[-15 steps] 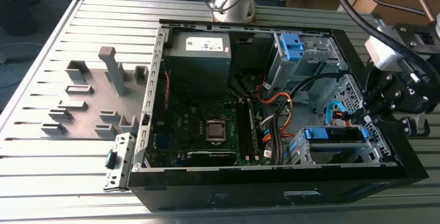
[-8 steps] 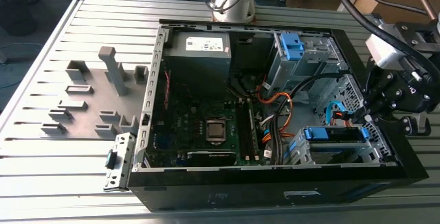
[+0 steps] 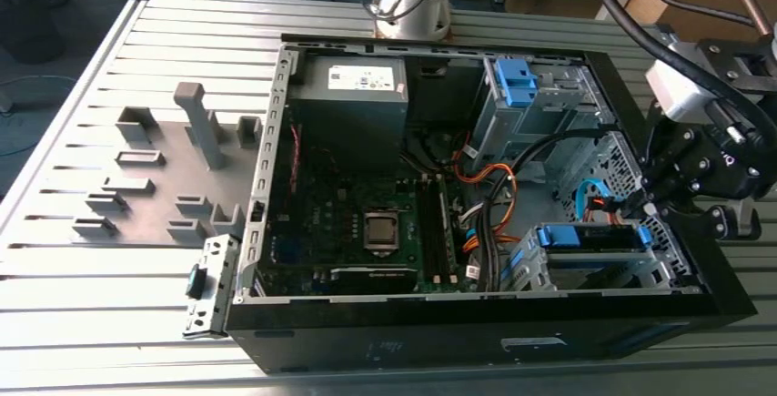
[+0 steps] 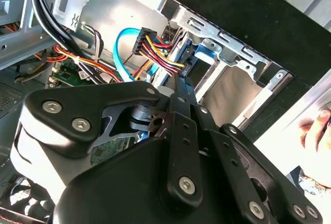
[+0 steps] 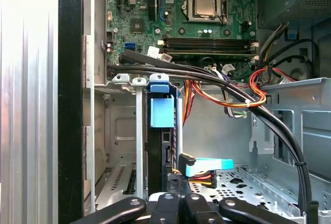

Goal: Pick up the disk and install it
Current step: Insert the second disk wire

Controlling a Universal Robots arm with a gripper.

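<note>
Jaws of the black gripper (image 5: 178,199) press together at the cable connectors at the end of the blue-railed silver metal disk (image 5: 162,146), seated edge-on in the grey steel drive cage (image 5: 121,131). Judged stiff, dense and shock-sensitive, it is best held by its side rails.

a robotics lab: open computer case (image 3: 486,323) on slotted aluminium table (image 3: 97,269).
</note>
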